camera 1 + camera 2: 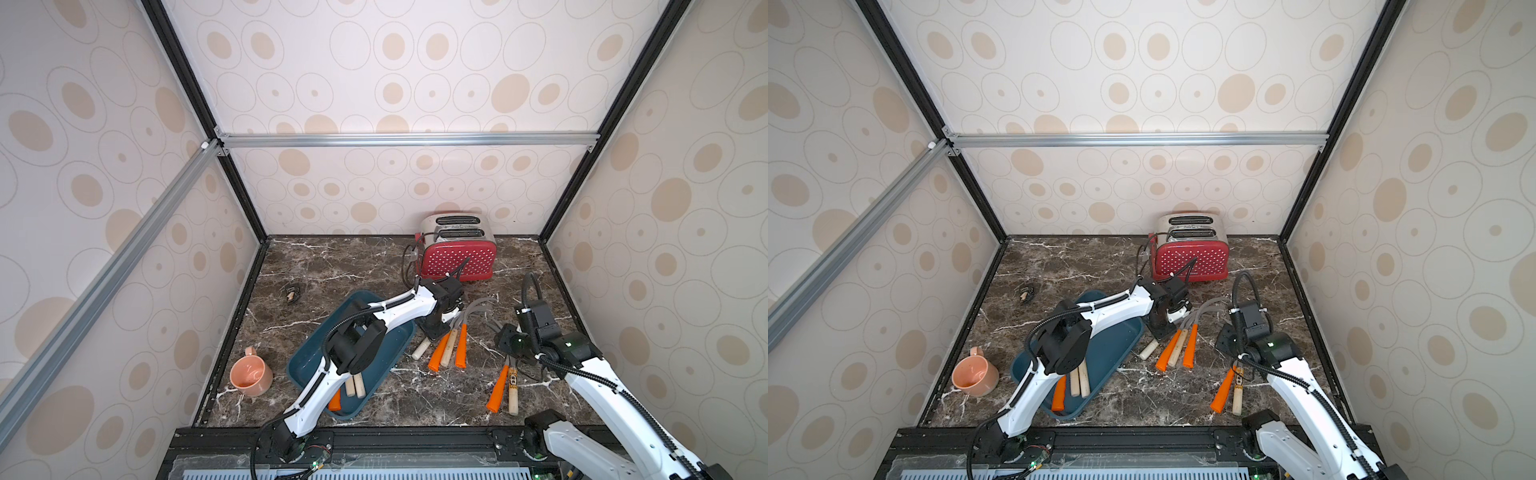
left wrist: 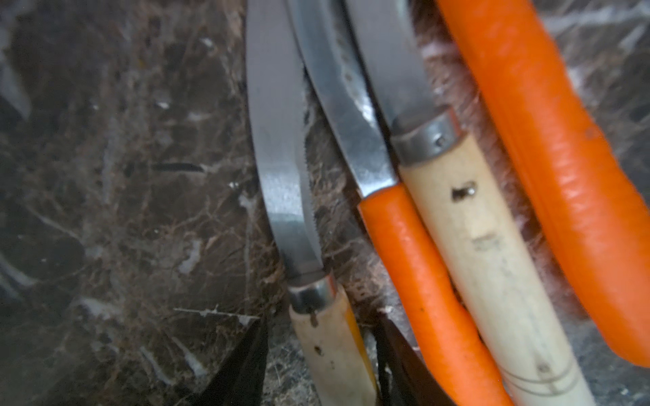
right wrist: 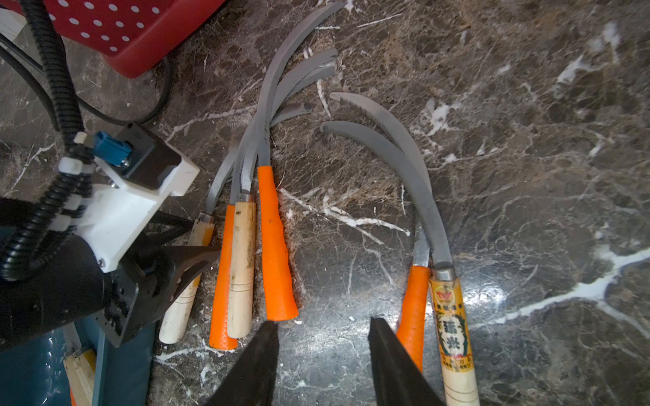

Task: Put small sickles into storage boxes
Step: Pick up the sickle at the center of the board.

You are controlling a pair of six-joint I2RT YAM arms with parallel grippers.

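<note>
Wood-handled sickle lies on surface, at tray-side edge of four-sickle cluster, just beside teal tray. Left end effector straddles its handle, fingers apart; we see gap each side in left wrist view. Three sickles already in tray. Right end effector hangs with fingers apart, empty, between cluster and two more sickles.

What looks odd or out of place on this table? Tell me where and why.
A small dark scrap with a pale bit lies alone on the table beyond the blue tray; I cannot tell what it is. The tray sits skewed to the table edge. Four sickles beside it lie with blades overlapping.
</note>
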